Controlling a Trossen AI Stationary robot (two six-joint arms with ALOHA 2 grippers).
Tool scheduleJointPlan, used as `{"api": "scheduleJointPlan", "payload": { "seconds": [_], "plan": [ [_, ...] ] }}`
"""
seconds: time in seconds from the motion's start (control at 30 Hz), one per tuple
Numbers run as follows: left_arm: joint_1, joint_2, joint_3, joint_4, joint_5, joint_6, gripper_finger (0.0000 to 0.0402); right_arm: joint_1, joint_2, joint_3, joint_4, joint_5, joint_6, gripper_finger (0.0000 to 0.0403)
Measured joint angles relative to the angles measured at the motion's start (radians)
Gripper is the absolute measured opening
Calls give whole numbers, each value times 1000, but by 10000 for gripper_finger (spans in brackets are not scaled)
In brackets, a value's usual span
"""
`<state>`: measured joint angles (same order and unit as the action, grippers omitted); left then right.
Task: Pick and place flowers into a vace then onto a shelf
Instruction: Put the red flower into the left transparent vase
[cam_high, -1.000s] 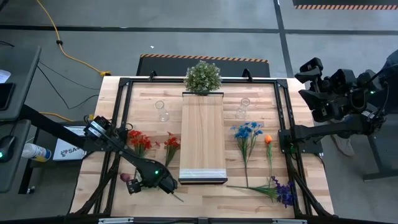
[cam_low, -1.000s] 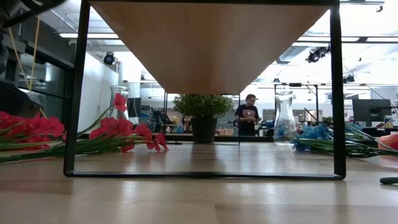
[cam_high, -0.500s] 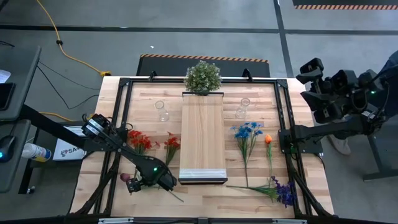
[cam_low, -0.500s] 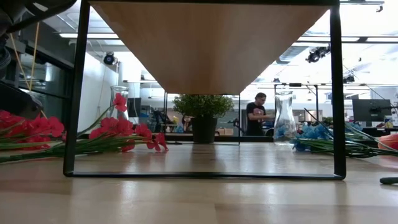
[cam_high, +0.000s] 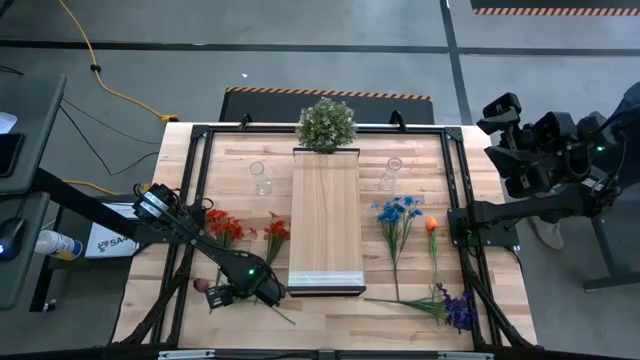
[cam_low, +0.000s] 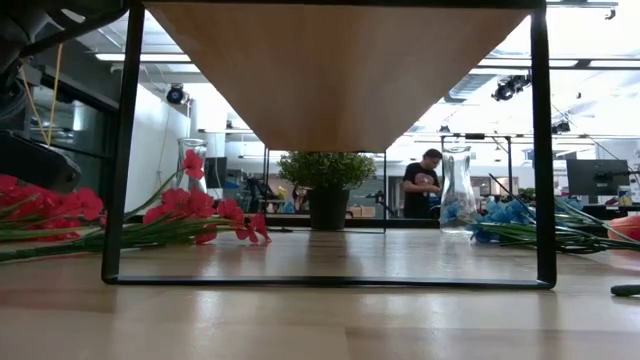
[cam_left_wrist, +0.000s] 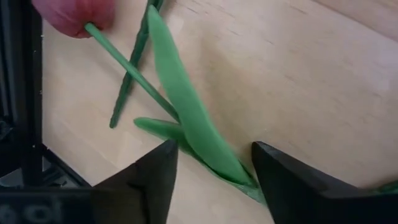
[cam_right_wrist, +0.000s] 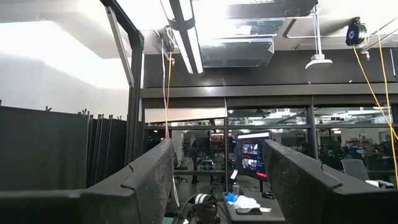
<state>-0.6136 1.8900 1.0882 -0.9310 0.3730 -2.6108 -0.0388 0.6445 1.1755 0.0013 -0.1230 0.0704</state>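
A flower with a dark pink bloom (cam_high: 203, 286) lies on its side near the table's front left, its thin green stem (cam_left_wrist: 130, 62) and long leaf (cam_left_wrist: 186, 118) flat on the wood. My left gripper (cam_left_wrist: 214, 146) points down over it, open, one finger on each side of the leaf; whether they touch it I cannot tell. Red flowers (cam_high: 224, 228) lie left of the shelf (cam_high: 326, 220). Blue (cam_high: 398, 212), orange (cam_high: 431, 224) and purple (cam_high: 458, 308) flowers lie to its right. Two glass vases (cam_high: 261, 178) (cam_high: 390, 174) stand at the back. My right gripper (cam_right_wrist: 217, 155) is raised off the table's right edge, open.
A bushy potted plant (cam_high: 326, 123) stands at the shelf's far end. A black frame (cam_high: 200, 190) runs along the table's sides and its post (cam_left_wrist: 22, 93) stands close to my left gripper. A second green stem (cam_left_wrist: 134, 59) lies beside the flower. A person (cam_low: 425, 185) stands in the room beyond.
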Motion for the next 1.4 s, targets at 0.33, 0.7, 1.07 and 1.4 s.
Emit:
{"api": "scheduleJointPlan", "payload": {
  "seconds": [0.33,0.7,1.07,1.4],
  "plan": [
    [0,49,5,22,-13,12,186,0,0,0,4,0,0,236],
    [6,50,5,25,-40,14,133,0,0,0,11,0,0,236],
    [7,59,25,-5,-39,13,27,0,0,0,1,0,0,236],
    [6,63,39,-27,-33,11,43,0,0,0,-5,0,0,236]
  ]
}}
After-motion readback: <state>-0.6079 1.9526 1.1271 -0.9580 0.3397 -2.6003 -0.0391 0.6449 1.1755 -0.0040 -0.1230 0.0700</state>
